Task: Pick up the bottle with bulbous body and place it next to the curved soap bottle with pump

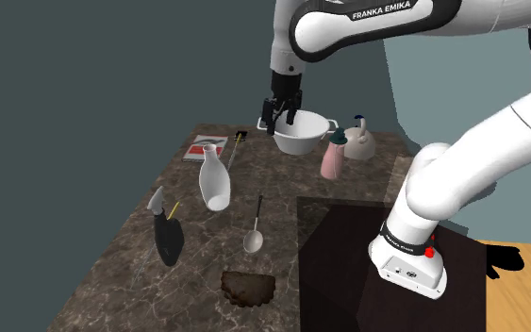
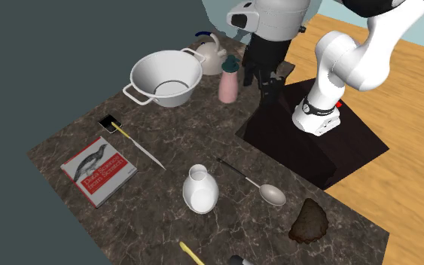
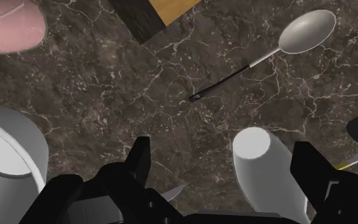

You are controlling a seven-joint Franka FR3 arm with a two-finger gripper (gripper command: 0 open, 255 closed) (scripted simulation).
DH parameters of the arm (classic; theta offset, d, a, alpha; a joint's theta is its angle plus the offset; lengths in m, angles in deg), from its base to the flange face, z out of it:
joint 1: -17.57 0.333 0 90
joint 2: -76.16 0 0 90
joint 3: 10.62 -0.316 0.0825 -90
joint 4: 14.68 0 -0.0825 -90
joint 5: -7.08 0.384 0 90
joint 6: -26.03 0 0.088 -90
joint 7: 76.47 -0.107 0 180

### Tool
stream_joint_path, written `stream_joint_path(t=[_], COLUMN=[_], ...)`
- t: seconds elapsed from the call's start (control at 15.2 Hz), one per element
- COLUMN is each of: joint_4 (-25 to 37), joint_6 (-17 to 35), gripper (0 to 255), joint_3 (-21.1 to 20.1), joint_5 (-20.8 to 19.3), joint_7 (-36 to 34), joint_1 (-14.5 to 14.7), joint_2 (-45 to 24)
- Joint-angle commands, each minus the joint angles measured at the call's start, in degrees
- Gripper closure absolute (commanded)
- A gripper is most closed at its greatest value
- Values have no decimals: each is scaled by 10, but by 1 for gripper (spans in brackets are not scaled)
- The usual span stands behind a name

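My fingers (image 3: 140, 159) stand open with nothing between the pads, hanging high over the dark marble desk (image 1: 141, 255).

The white bulbous bottle (image 3: 260, 167) stands upright below me. Its mouth sits off-centre in the gap, close to one finger and well apart from the other. If I drop straight down from here, I judge that the nearer finger would land on the rim or shoulder and knock the bottle over. The body swells below the neck, so a low grip may be too wide and a smooth round wall could squirt out as I close. The neck looks the safer hold. The white two-handled bowl (image 3: 6, 162) is near my other finger, and a wide sideways correction could clip its rim.

In the shoulder view the bottle (image 1: 214, 179) lies between 7 and 8 o'clock of my gripper (image 1: 282, 115). The pink pump soap bottle (image 1: 333, 156) stands at about 3 o'clock of the white bottle, just beside the bowl, with a white kettle (image 1: 359, 141) close behind. That leaves little room for setting down.
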Motion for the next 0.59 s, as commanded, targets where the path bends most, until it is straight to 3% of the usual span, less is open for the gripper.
stream_joint_path(t=[0.0,0.53], joint_4=[10,114], joint_6=[33,110], gripper=[0,0], joint_3=[-12,-62], joint_5=[-2,-37], joint_7=[-10,-71], joint_1=[1,8], joint_2=[-38,-203])
